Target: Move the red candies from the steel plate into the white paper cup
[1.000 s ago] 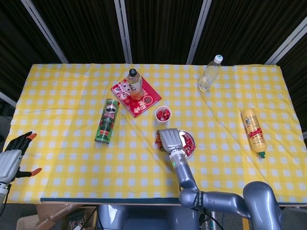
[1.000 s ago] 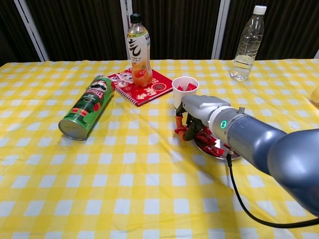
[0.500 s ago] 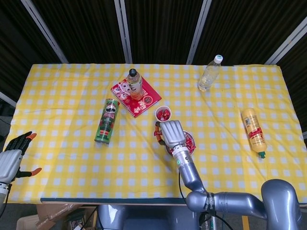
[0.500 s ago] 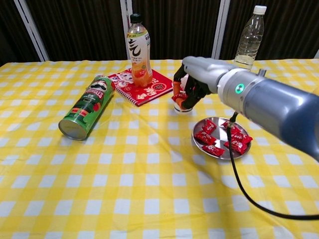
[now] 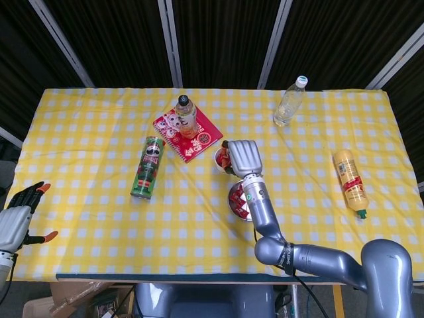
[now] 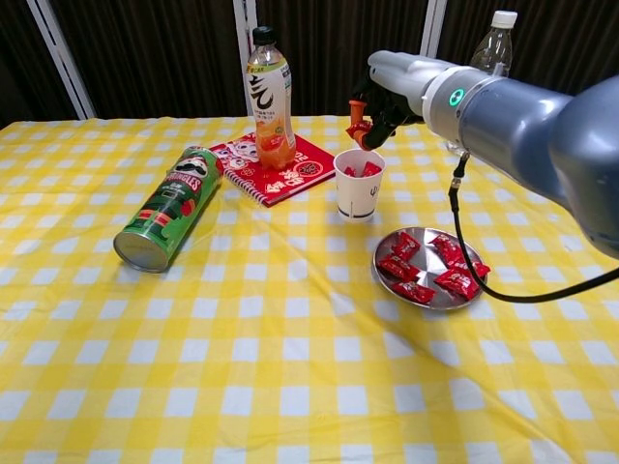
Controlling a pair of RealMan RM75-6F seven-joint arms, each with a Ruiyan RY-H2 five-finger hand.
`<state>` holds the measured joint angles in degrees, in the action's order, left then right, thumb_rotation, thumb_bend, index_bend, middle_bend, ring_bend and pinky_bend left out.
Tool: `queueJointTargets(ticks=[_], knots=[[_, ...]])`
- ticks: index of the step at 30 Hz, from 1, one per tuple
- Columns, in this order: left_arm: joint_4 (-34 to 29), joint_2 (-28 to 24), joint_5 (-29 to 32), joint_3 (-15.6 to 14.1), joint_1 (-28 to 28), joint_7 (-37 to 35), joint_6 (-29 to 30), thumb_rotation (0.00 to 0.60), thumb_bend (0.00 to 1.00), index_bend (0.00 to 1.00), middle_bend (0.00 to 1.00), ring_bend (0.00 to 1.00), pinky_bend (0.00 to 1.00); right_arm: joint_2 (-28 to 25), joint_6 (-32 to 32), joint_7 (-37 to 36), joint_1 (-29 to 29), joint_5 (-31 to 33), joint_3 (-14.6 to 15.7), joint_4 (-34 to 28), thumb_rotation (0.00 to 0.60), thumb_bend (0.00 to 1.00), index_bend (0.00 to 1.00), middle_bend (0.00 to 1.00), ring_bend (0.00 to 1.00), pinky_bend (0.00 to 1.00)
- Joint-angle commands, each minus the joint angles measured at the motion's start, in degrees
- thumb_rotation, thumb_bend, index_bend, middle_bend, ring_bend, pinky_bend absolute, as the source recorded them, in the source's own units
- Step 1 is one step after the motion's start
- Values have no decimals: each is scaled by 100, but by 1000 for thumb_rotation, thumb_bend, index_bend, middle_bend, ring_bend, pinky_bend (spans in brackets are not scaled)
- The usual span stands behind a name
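Since the earlier frame, your right hand (image 6: 385, 92) has risen from the plate (image 6: 426, 286) and now hangs above the cup (image 6: 358, 184), fingers pinched on what looks like one red candy (image 6: 359, 127). Your left hand (image 5: 16, 218) has not moved from the table's near-left edge; it holds nothing and its fingers are spread.

To finish this step well, centre the pinch over the cup mouth before you let go, and lower it close to the rim so the candy cannot bounce out. Part the fingers only enough to release. Keep the wrist off the cup wall; the cup is light and would likely tip. Several candies (image 6: 426, 269) remain on the plate, and a few already lie in the cup.

Surface: a table (image 5: 93, 218) under a yellow-and-white checked cloth, backed by dark curtains. On it, largest first: a can (image 6: 167, 208) lying on its side, a notebook (image 6: 280, 168), a clear bottle (image 6: 479, 87), an orange bottle (image 6: 270, 101) standing on the notebook, and a yellow bottle (image 5: 350, 181) lying at the right.
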<state>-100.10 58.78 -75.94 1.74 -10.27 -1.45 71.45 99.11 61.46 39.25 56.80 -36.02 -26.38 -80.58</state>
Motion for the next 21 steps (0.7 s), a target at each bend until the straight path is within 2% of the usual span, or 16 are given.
queueJointTargets(ticks=[1,7,11,15,21], knots=[[-23,9,49,15,-6,40,-12,600,31,0,0,0,0,112,-237,-14,162,217,-27,374,600,570,590,823,907,925],[-81,18,163,44,-30,122,-55,600,31,0,0,0,0,277,-465,-52,313,369,34,799,600,559,568,823,908,925],[-94,11,204,48,-37,134,-82,600,31,0,0,0,0,363,-501,-69,372,438,64,944,600,413,441,823,908,925],[-107,8,214,52,-34,133,-76,600,31,0,0,0,0,391,-480,-47,400,480,91,982,600,329,329,823,908,924],[-110,9,218,55,-26,124,-61,600,31,0,0,0,0,307,-306,-31,397,423,108,797,600,324,313,823,908,924]])
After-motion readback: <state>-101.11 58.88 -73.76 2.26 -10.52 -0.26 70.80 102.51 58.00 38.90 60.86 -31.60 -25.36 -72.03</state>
